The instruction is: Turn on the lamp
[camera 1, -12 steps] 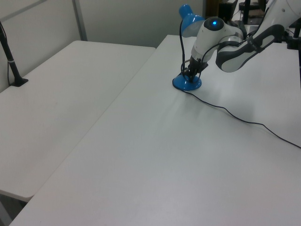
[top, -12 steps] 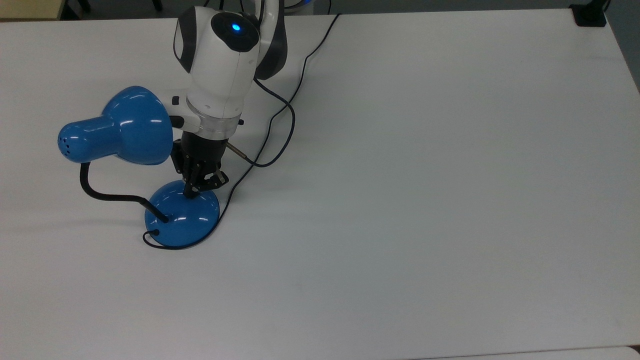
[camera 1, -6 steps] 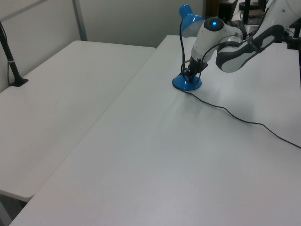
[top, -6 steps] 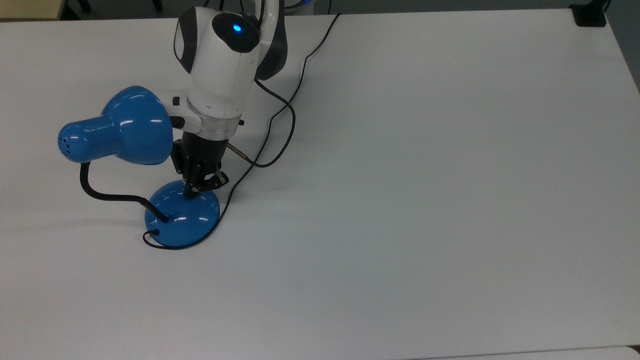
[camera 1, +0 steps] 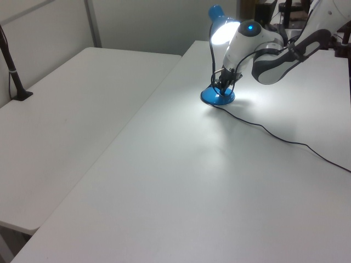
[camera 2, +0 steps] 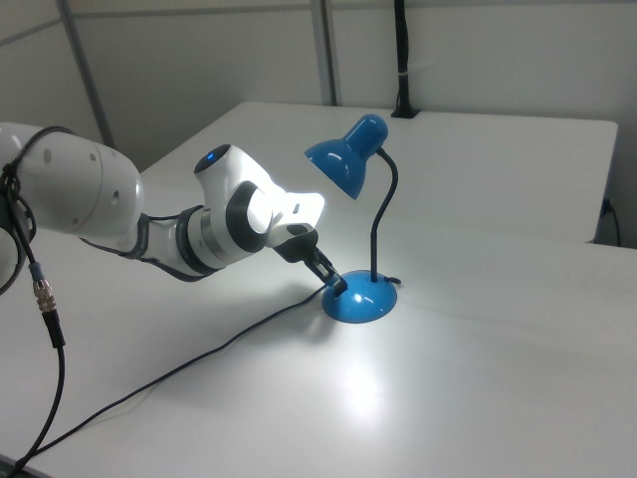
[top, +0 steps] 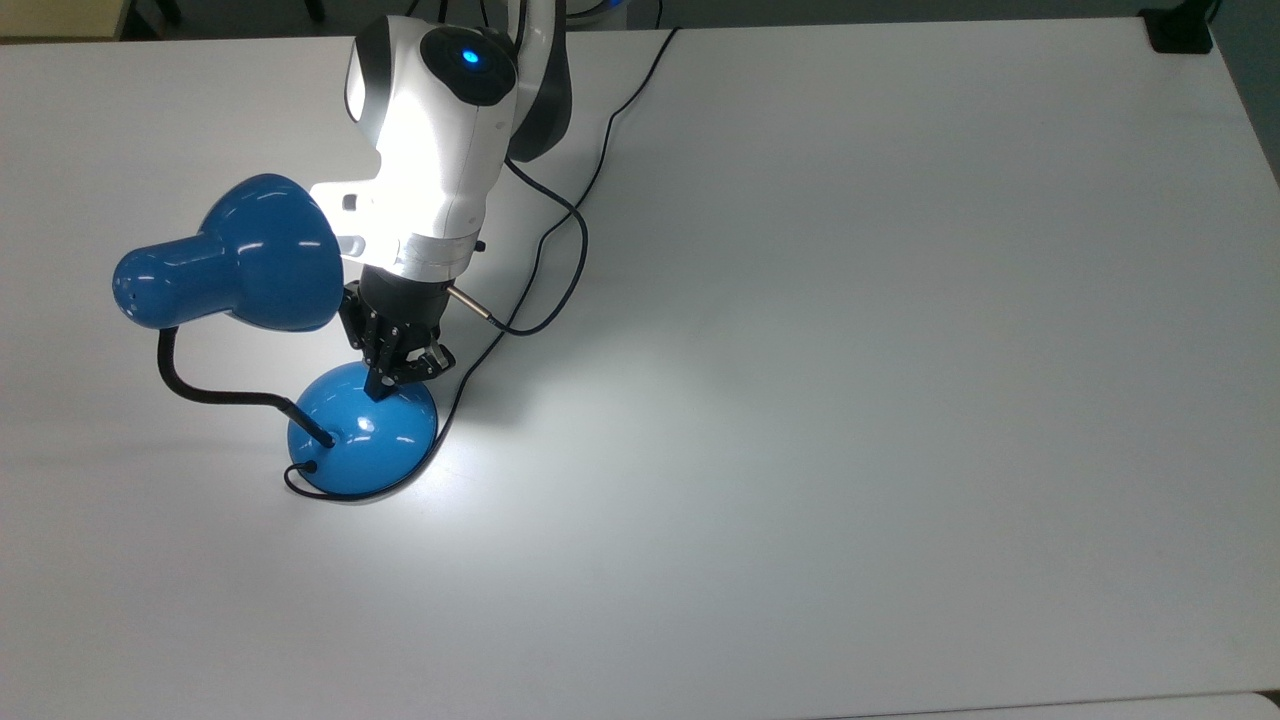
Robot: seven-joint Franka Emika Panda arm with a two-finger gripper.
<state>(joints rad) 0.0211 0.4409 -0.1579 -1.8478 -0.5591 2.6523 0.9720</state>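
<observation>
Pressing down on the lamp's (top: 262, 330) round blue base (top: 362, 428), the gripper (top: 385, 385) has its black fingers drawn together, their tips touching the far side of the dome in the top view; nothing is held between them. In the right view the gripper (camera 2: 336, 284) meets the base (camera 2: 360, 301) on the right view's left side, reaching in at a slant from the white arm (camera 2: 214, 224). The lamp is lit: its bell-shaped shade (top: 240, 255) glows at the mouth in the left view (camera 1: 222, 27), the near face of the arm is washed bright, and a pool of light lies on the white table (top: 850, 350) just beside the base. The lamp stands toward the top view's left side of the table, its black neck (top: 215, 385) curving up from the base to the shade, which points toward the arm. A thin black cord (top: 560, 210) runs from the base away across the table toward its far edge.
</observation>
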